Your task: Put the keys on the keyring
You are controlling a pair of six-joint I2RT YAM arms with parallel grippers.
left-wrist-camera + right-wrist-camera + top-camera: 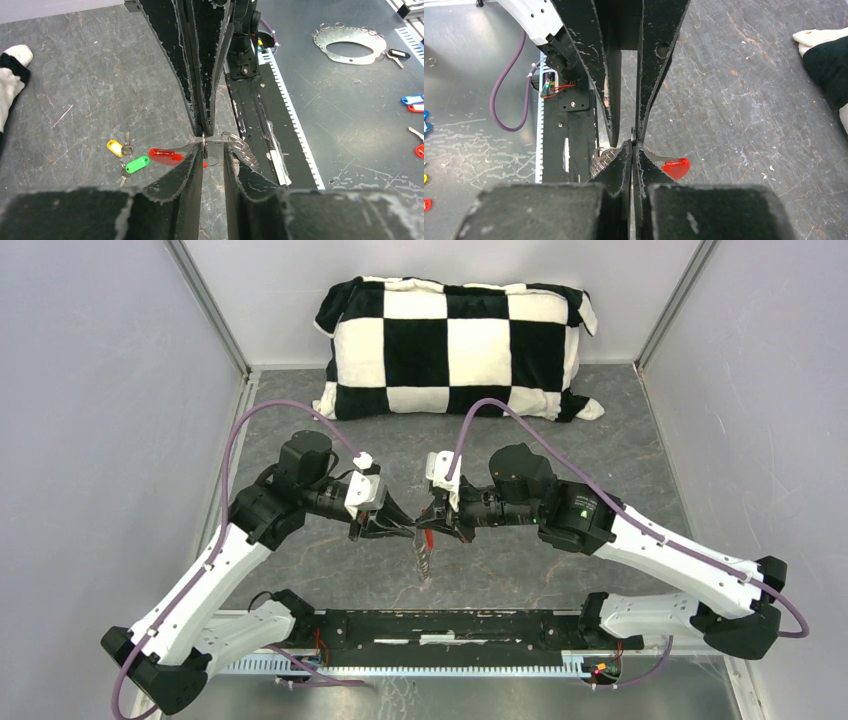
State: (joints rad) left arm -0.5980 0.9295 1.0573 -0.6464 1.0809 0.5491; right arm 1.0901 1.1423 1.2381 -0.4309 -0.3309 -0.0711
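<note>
Checking the top view: both arms reach in over the grey table (pixel 620 450) and meet tip to tip near its middle, left gripper (pixel 404 530) facing right gripper (pixel 434 527). A speck of red, the red tag (pixel 428 539), shows just under the meeting point. A checkered pillow (pixel 455 345) lies at the far end, well apart from the work. The keys are too small to tell here.

Left wrist view: the keyring (pixel 204 142) sits raised off the table, pinched at the closed tips of the right gripper, with the tag trailing off to one side. The left gripper's jaws stand partly apart, with table visible through the gap. They hold no key, and I cannot tell whether they touch the ring. The green-headed key (pixel 136 164) and the yellow-headed key (pixel 115 148) lie on the table just beside each other, near the tag, neither on the ring.

Right wrist view: own jaws pressed together on the ring's edge, tag peeking out beside them, silver loops on the other side.

Judgement: the ring is presented but no key is threaded, so this is an early step. The next move calls for the left gripper to close on the keyring and take it, and the right gripper to open and let go, free to go for a key. The parts are tiny and thin, so slipping is likely.
</note>
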